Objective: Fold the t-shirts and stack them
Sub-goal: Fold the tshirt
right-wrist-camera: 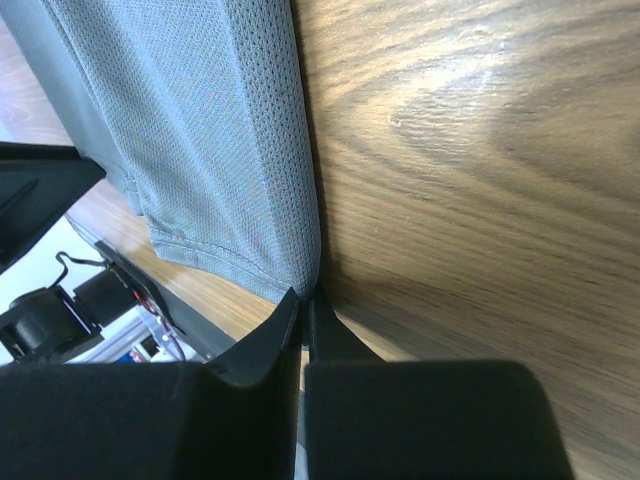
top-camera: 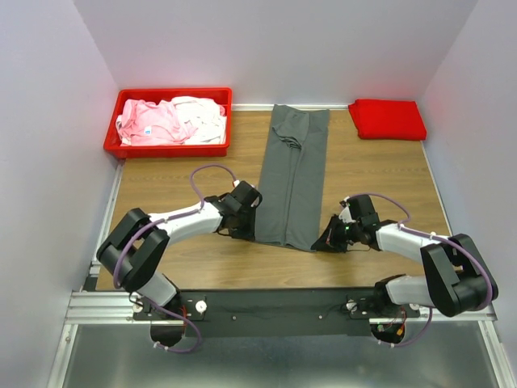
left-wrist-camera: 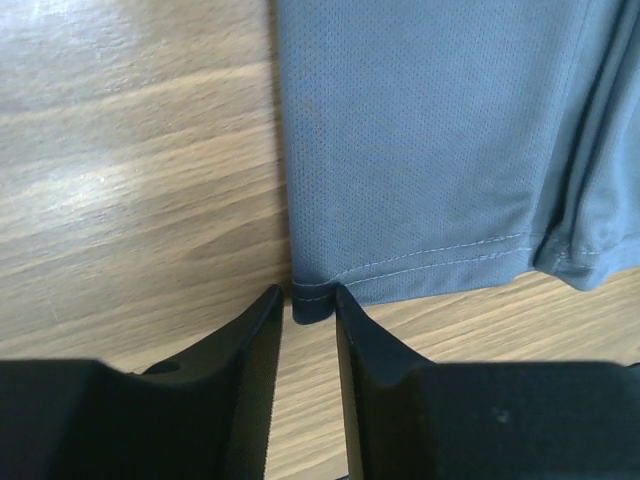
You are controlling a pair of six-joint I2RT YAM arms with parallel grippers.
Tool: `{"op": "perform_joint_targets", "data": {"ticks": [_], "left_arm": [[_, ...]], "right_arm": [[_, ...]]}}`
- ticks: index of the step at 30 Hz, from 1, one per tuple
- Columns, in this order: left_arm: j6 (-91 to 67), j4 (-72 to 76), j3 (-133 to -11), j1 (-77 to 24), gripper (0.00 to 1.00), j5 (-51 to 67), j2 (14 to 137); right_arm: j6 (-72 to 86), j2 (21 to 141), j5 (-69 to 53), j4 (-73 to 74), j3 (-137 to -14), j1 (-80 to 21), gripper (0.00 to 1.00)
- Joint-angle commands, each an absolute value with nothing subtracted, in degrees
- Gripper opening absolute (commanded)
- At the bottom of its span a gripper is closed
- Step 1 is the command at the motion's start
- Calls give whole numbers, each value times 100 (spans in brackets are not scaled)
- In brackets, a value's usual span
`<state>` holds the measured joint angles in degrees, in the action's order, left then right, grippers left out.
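Centrally lies the dark grey t-shirt [top-camera: 292, 174], folded long. The right gripper [right-wrist-camera: 303, 300] pinches its lower-right corner; the left gripper [left-wrist-camera: 308, 300], narrowly parted, straddles the lower-left corner.

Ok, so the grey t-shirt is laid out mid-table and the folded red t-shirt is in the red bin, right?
Not quite. The top external view shows the folded red t-shirt on the table at its far right corner, not in the red bin, which holds a pink shirt and a white shirt. The grey t-shirt is laid out mid-table, as you said.
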<state>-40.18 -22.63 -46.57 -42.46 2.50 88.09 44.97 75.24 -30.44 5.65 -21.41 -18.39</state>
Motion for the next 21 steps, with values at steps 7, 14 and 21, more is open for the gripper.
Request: {"op": "perform_joint_targets", "data": {"ticks": [7,14,21], "left_arm": [[-4131,-2654,-4913,-4455,31,53,9403],[-4219,-2795,-4931,-4597,10,-184,9580],[-4420,-3216,-4624,-4894,0,-351,9011]], "right_arm": [[4148,7532,-2391,896,-1925,-1872,10],[4131,7488,-2408,896,-1916,-1881,10],[4174,7199,-2837,1212,-1767,-1960,7]]}}
